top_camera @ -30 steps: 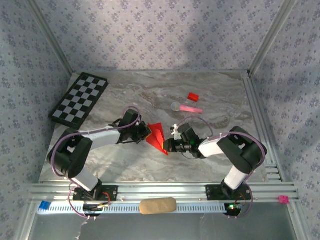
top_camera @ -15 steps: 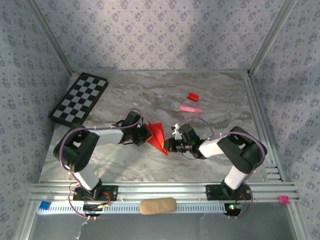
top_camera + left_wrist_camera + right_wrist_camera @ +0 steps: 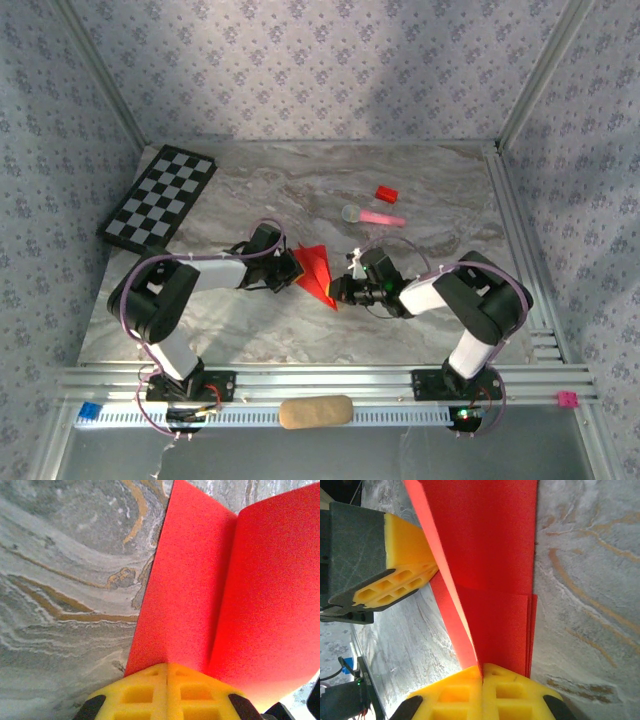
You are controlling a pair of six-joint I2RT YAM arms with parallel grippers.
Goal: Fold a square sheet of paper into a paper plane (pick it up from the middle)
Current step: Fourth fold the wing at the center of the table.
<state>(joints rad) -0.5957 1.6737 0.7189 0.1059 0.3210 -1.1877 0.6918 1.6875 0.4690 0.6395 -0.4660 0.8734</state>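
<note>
- Left gripper point(image 3: 291, 270) and right gripper point(image 3: 339, 290) meet at mid-table on the red paper sheet point(image 3: 314, 270); each has its yellow jaws pinched tight on the paper, the left one at its left side, the right one at its near tip
- The sheet is creased into a V with layered flaps; whether it clears the marble table point(image 3: 240, 330) cannot be told
- Far left lies a checkerboard point(image 3: 158, 197); beyond the paper, to the right, are a small red block point(image 3: 386, 193) and a pink stick point(image 3: 378, 217) with a grey round head, both well apart from it
</note>
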